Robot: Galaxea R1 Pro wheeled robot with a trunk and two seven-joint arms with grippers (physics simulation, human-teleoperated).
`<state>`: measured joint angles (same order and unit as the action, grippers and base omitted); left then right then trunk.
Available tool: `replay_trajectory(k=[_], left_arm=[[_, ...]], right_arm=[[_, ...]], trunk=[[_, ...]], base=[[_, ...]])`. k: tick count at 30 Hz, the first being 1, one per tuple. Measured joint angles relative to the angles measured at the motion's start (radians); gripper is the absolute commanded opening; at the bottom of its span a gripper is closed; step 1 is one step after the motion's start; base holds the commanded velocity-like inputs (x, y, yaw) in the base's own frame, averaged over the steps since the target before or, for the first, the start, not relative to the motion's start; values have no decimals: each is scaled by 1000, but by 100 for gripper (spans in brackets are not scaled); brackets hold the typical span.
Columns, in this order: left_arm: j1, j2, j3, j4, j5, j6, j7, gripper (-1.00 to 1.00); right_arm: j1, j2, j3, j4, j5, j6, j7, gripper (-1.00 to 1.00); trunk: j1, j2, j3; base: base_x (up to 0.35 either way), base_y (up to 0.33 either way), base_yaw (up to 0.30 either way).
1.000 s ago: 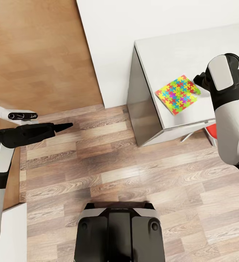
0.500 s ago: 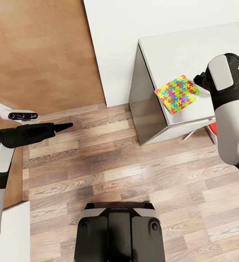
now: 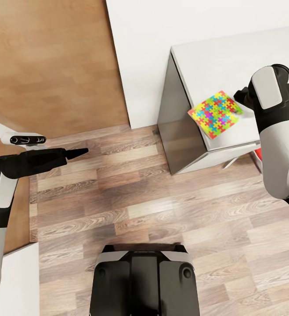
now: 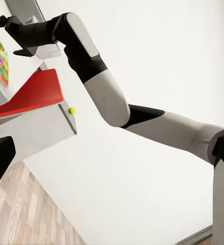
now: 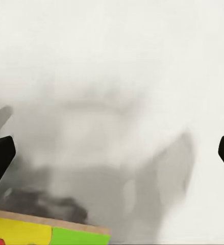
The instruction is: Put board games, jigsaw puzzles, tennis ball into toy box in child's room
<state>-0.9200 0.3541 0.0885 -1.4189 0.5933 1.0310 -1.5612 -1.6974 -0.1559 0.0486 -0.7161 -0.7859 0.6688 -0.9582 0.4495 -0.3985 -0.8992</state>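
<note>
Jigsaw (image 3: 215, 114) flat on the white worktop (image 3: 214, 61) near its front corner, right gripper (image 3: 242, 97) just beside its far edge with jaws wide, left gripper (image 3: 76, 153) over wood floor (image 3: 140, 206), jaws unclear, tennis ball (image 4: 72, 111) seen from left wrist.

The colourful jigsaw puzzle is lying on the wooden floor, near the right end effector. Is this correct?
Not quite. The head view shows the puzzle lying on the white table, near its corner, not on the floor. It is indeed close to the right end effector.
</note>
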Motion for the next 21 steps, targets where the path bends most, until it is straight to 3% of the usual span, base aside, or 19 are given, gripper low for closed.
replay_trajectory(k=[21], left_arm=[[0,0,-1,0,-1,0,0,100]], right_arm=[[0,-1,0,-1,-1,0,0,100]], trunk=[[0,0,0]], base=[[-18,33,0]])
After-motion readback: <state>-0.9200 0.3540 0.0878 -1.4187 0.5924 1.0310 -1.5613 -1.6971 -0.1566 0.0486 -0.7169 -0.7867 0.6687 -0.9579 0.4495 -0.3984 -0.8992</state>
